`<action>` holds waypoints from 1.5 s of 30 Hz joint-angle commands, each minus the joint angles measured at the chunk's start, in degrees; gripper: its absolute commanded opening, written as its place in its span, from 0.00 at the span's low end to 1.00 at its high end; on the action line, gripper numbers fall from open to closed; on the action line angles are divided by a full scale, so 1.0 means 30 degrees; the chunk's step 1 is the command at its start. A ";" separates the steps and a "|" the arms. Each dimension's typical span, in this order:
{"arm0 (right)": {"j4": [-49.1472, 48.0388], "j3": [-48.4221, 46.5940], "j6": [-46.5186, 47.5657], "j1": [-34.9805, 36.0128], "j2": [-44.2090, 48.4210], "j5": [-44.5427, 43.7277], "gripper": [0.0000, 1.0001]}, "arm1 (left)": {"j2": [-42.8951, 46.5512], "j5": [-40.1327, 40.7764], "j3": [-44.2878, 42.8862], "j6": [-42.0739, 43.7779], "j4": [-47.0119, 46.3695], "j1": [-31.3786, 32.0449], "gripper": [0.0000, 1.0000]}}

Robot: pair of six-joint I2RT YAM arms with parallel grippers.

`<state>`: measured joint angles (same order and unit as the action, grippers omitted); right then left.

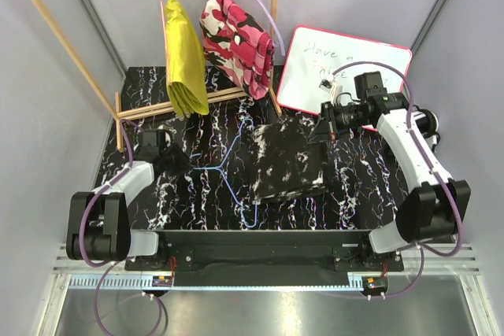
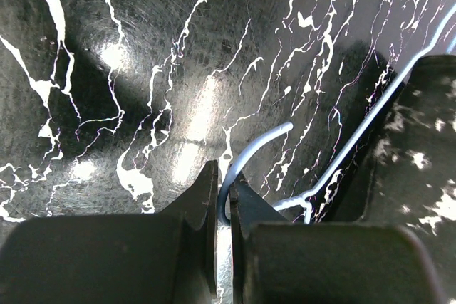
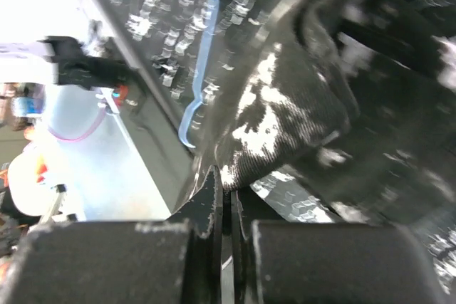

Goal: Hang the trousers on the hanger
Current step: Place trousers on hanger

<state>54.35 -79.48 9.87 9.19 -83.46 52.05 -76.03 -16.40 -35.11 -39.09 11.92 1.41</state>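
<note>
Black fabric trousers (image 1: 287, 163), blotched with white, lie folded over the wide end of the thin light-blue wire hanger (image 2: 253, 147) at the middle of the dark, white-veined surface (image 1: 354, 186). Draping them well likely means keeping the hook pinned flat while the cloth is drawn evenly across the bar, without dragging the wire askew. The left end effector (image 2: 225, 183) is pinched tight on the hanger's hook; the right end effector (image 3: 226, 179), jaws closed, grips the trousers' edge.

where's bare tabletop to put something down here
Bare tabletop right of the trousers, up to the right arm; a smaller patch between the left arm and the hanger. Crowded at the back: rack, yellow garment, pink camouflage garment, whiteboard.
</note>
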 commanded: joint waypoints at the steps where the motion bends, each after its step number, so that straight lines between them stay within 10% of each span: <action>1: 0.0457 -0.0137 0.2684 -0.1246 -0.2550 -0.3130 0.00 | 0.0089 0.1454 -0.0161 0.1429 -0.0078 -0.0060 0.00; 13: -0.1765 0.1239 0.5967 -0.1745 -0.7715 -0.9464 0.05 | 0.0323 0.0927 -0.0600 0.2102 0.0654 -0.0060 0.00; 16: -0.1652 0.1942 0.6318 -0.1774 -0.6725 -1.1051 0.35 | 0.1054 0.0722 -0.0368 0.2162 0.1064 -0.0060 0.00; 25: -0.0598 0.0274 0.6436 0.0360 -0.2034 -0.8065 0.62 | 0.1466 -0.0098 -0.0277 0.2103 0.1181 -0.0030 0.00; 38: -0.2909 0.5018 0.9307 0.2621 -0.6456 -1.2339 0.60 | 0.3075 -0.1064 -0.0629 0.2102 0.2762 -0.0060 0.00; 45: -0.1798 0.3356 0.7090 0.2562 -0.2860 -0.9741 0.66 | 0.5243 -0.1914 -0.2851 0.3652 0.5658 0.0350 0.00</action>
<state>46.89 -66.17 34.33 17.50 -99.92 20.64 -64.42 -20.49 -37.93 -34.28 23.49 1.76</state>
